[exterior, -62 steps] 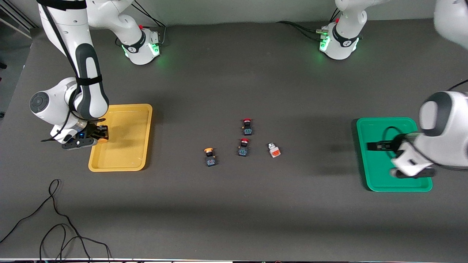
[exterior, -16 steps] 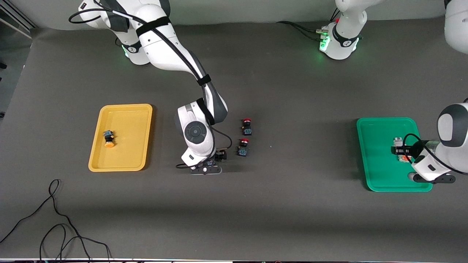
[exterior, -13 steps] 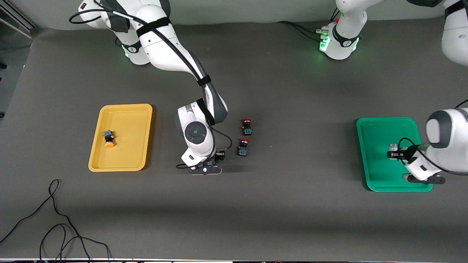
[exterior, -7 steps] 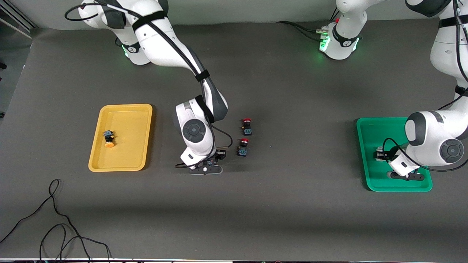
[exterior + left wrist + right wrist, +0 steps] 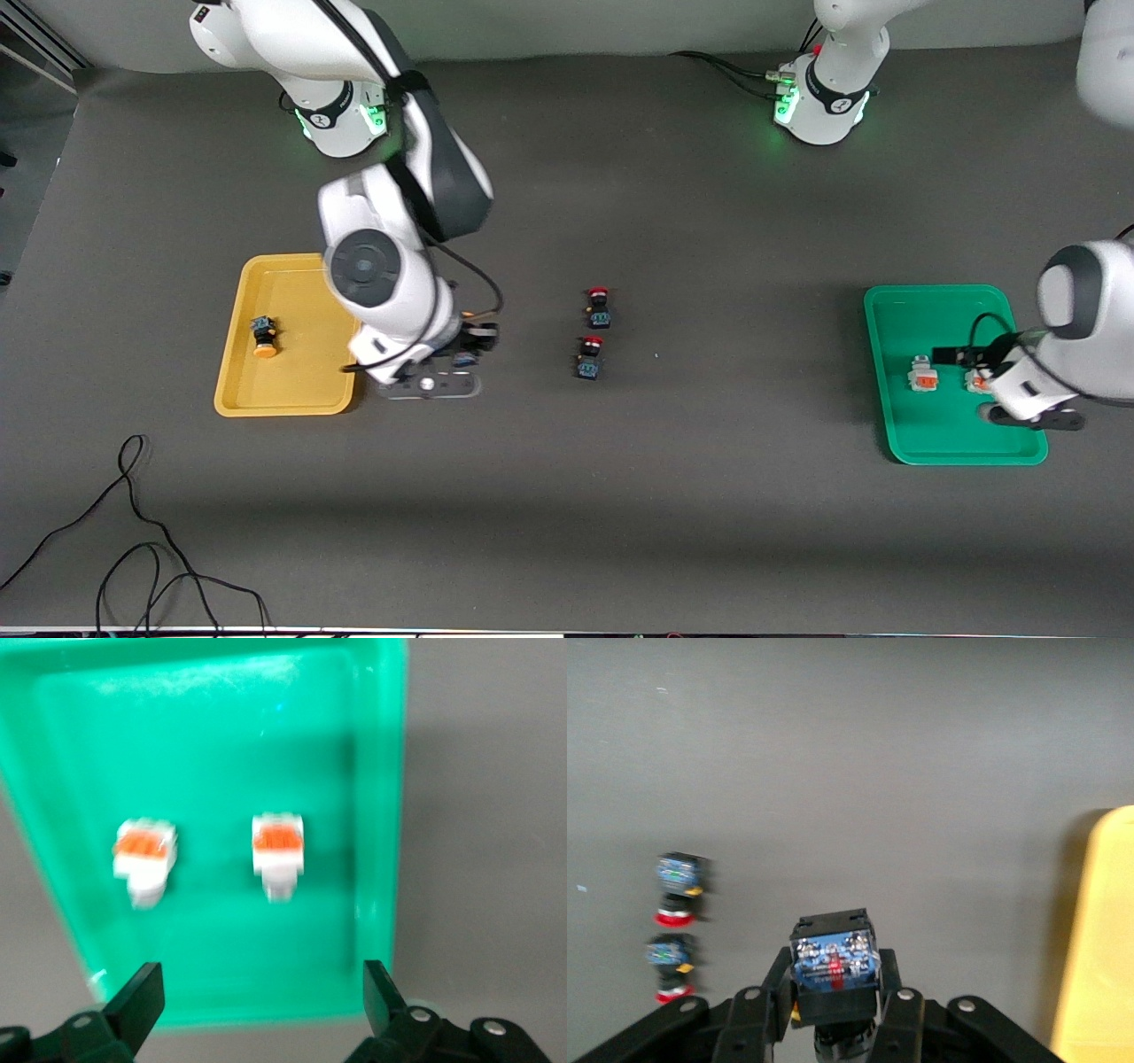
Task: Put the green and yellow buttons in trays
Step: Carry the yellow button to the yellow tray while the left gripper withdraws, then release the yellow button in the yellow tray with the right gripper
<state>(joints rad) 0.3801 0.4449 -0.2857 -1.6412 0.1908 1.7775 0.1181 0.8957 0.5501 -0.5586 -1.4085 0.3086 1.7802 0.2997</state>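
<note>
My right gripper (image 5: 471,347) is shut on a yellow-capped button with a blue-black body (image 5: 463,359), held above the table between the yellow tray (image 5: 306,266) and the red-capped switches. The right wrist view shows the button's blue end (image 5: 833,958) between the jaws of the right gripper (image 5: 833,1014). Another yellow-capped button (image 5: 263,337) lies in the yellow tray. Two white buttons with orange blocks (image 5: 921,374) (image 5: 976,381) lie side by side in the green tray (image 5: 939,443). My left gripper (image 5: 964,355) is open and empty above them. They also show in the left wrist view (image 5: 144,850) (image 5: 279,846), ahead of the left gripper (image 5: 261,1005).
Two red-capped black switches (image 5: 599,306) (image 5: 589,356) stand mid-table, one nearer the front camera than the other; they also show in the right wrist view (image 5: 678,890) (image 5: 669,967). A black cable (image 5: 133,532) lies near the table's front edge at the right arm's end.
My right gripper has lifted the yellow-capped button off the table and carried it toward the yellow tray. My left gripper has let go of the second white button in the green tray and drawn back.
</note>
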